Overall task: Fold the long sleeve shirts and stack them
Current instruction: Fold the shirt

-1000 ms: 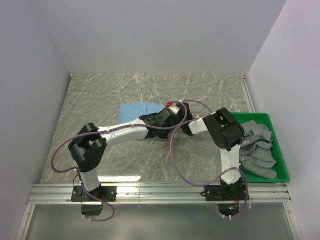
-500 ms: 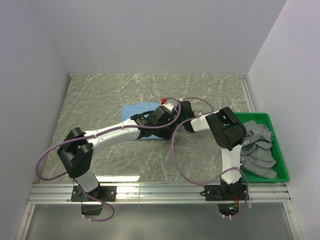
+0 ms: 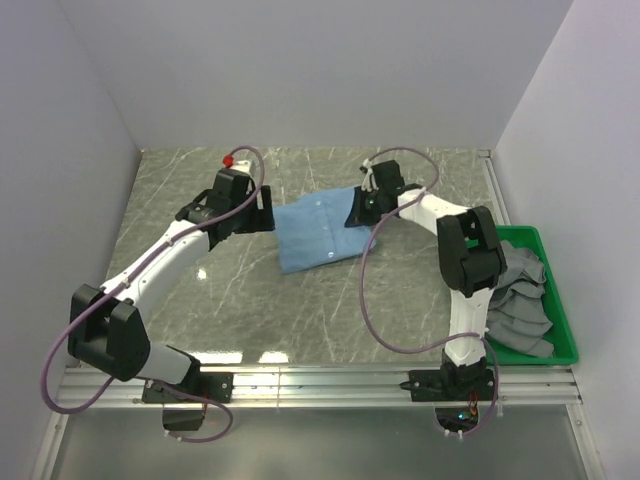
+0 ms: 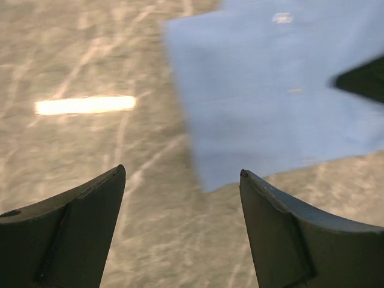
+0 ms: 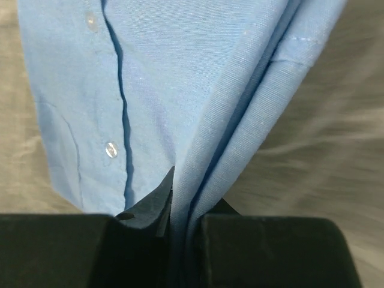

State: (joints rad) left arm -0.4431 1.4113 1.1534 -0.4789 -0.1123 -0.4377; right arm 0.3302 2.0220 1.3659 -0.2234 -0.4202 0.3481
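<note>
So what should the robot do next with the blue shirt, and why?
Probably pull the blue shirt further to the right with the right gripper: the right gripper grips its right edge, while the left hangs empty beside the cloth.

Left arm (image 3: 165, 249) and right arm (image 3: 430, 208): white links, black joint housings, black base plates. A mauve cable (image 3: 364, 300) loops beside each arm. A red cap (image 3: 229, 159) sits behind the left gripper (image 4: 182, 171), whose fingers (image 4: 72, 234) are dark and wedge-shaped.
</note>
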